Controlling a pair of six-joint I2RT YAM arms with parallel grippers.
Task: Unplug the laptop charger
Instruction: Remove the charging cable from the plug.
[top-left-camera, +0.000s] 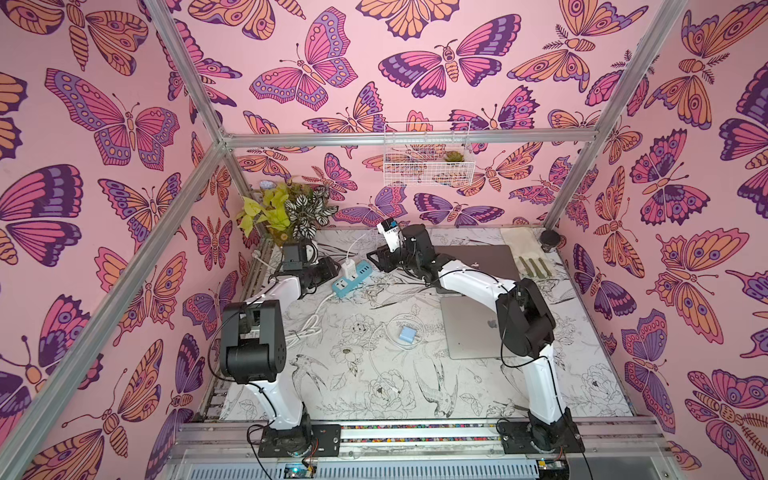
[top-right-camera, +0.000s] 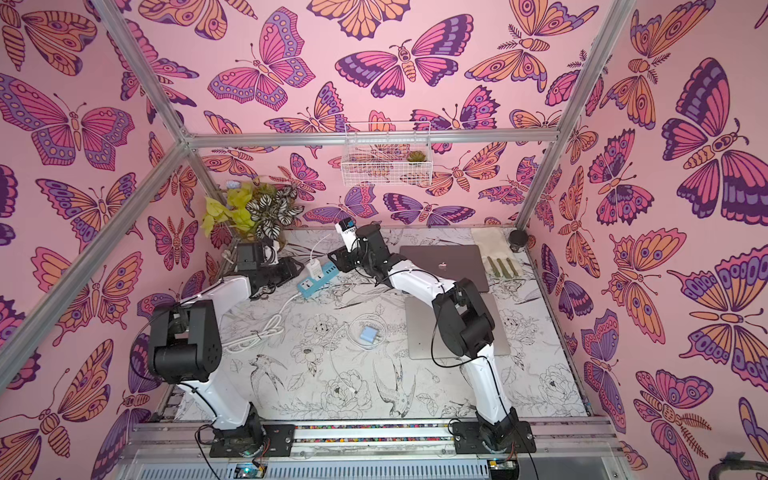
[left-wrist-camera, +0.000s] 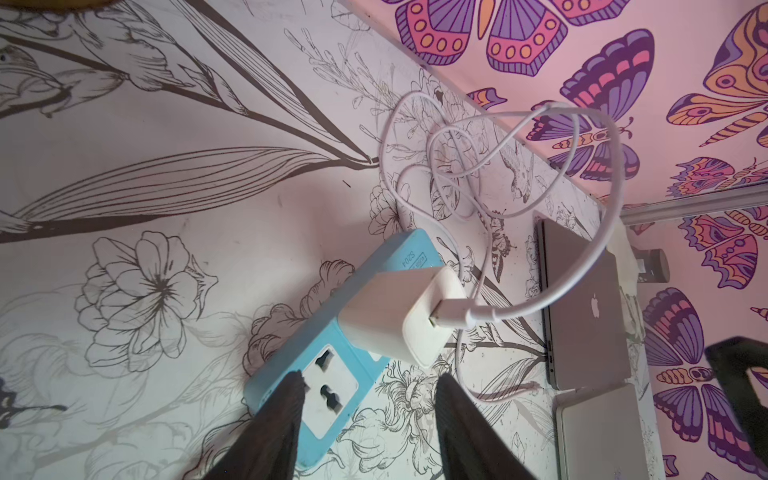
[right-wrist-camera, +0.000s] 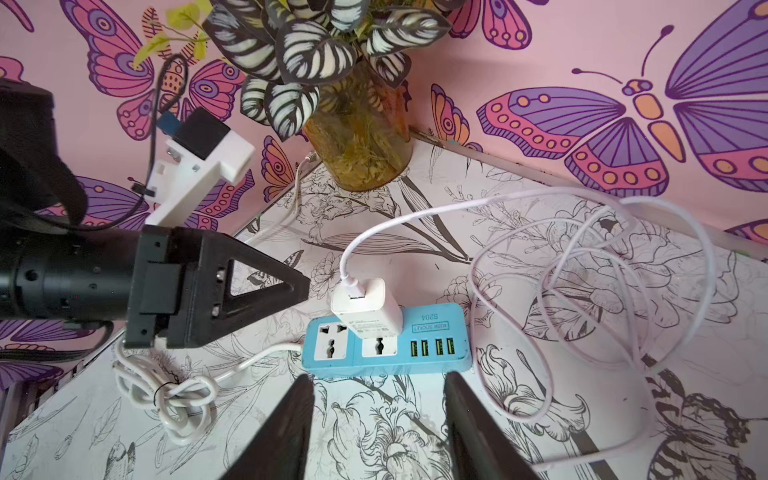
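White laptop charger (left-wrist-camera: 399, 316) stands plugged into a blue power strip (right-wrist-camera: 436, 345), directly ahead of the left gripper (left-wrist-camera: 370, 386). That gripper's jaws are parted and hold nothing, with one finger over the strip's end. The right gripper (right-wrist-camera: 378, 378), jaws also apart and holding nothing, faces the strip's long side. The charger's prongs are hidden. Its cable (right-wrist-camera: 582, 232) loops away, end unclear. A floral-print desk (right-wrist-camera: 415, 436) meets butterfly walls (right-wrist-camera: 540, 62) and a plant vase (right-wrist-camera: 361, 141) just beyond the strip.

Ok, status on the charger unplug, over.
Both open, empty: left gripper over the empty-socket end of the power strip, right gripper just short of it. White charger plugged in, untouched. Loose cable coiled beyond, nothing blocking.
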